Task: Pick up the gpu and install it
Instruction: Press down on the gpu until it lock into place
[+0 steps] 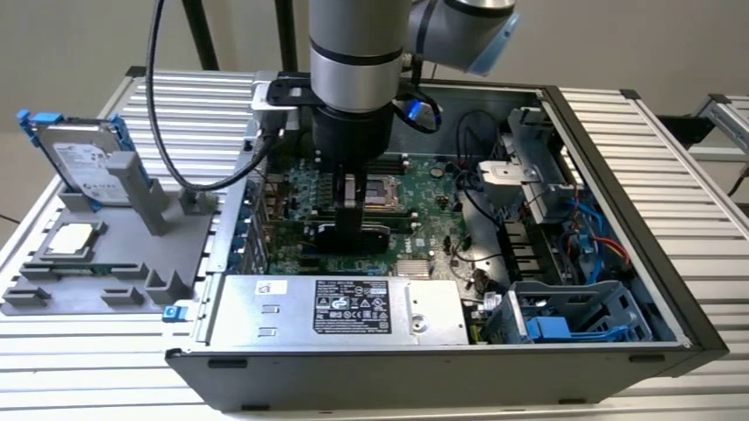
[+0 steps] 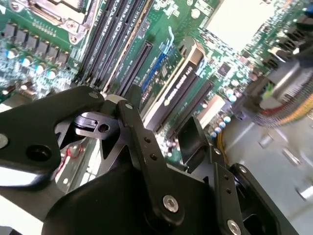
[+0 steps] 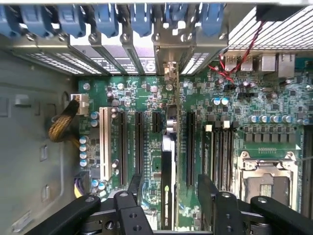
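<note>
So in the exterior view I've got the arm reaching down into the open computer case (image 1: 655, 263), with the gripper (image 1: 351, 230) low over the motherboard (image 1: 439, 206), roughly mid-board and toward the power supply (image 1: 339, 307) along the case's near wall. There's a dark slab under the fingers that I take to be the gpu (image 1: 351, 239), standing on edge. The hard drive (image 1: 84, 162) and the processor chip (image 1: 70, 239) sit out on the grey tray (image 1: 35, 298) beside the case, well apart from the action.

In the second wrist view, the fingers (image 2: 188, 134) stand either side of the gpu (image 2: 178, 88), which looks like it's sitting in a slot. I honestly can't tell if the pads are touching the card or just off it.

In the first wrist view, looking straight down, the gpu (image 3: 167, 191) is edge-on between two long black slots (image 3: 190, 147), lined up with the rear bracket row (image 3: 161, 44); its bracket end seems to meet that row.

What worries me: if the card is only half-seated or a bit tilted, pushing would load the connector and bend the board. If the bracket tab misses its gap, it jams against the case wall.
</note>
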Robot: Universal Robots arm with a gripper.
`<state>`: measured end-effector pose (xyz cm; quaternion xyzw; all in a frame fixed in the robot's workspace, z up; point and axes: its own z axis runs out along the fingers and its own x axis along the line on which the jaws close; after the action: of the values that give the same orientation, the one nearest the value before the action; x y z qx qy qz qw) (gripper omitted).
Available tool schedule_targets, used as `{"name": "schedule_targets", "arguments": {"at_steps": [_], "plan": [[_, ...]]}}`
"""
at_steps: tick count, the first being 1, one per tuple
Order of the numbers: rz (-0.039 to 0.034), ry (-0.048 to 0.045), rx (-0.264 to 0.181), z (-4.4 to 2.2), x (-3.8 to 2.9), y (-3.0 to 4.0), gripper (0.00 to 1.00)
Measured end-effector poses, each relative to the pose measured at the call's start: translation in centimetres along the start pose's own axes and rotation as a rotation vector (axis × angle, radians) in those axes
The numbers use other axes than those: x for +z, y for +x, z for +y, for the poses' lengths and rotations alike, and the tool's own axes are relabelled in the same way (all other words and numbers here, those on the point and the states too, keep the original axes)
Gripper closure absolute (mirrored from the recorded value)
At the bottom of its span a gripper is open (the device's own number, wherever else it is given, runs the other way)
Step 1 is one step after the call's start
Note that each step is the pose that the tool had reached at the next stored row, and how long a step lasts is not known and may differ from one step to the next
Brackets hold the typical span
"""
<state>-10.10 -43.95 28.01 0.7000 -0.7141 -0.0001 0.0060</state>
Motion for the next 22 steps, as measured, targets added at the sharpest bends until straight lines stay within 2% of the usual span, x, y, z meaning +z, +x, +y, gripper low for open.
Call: {"name": "schedule_targets", "arguments": {"at_steps": [2, 3, 4, 20, 22], "plan": [[0.0000, 0.0001, 0.000, 0.00, -0.47, 0.01, 0.00], [0.0006, 0.0003, 0.000, 0.01, -0.48, 0.00, 0.00], [0.0009, 0.0003, 0.000, 0.01, -0.48, 0.01, 1.00], [0.0066, 0.0006, 0.000, 0.01, -0.48, 0.01, 1.00], [0.0111, 0.0010, 0.000, 0.01, -0.48, 0.01, 1.00]]}}
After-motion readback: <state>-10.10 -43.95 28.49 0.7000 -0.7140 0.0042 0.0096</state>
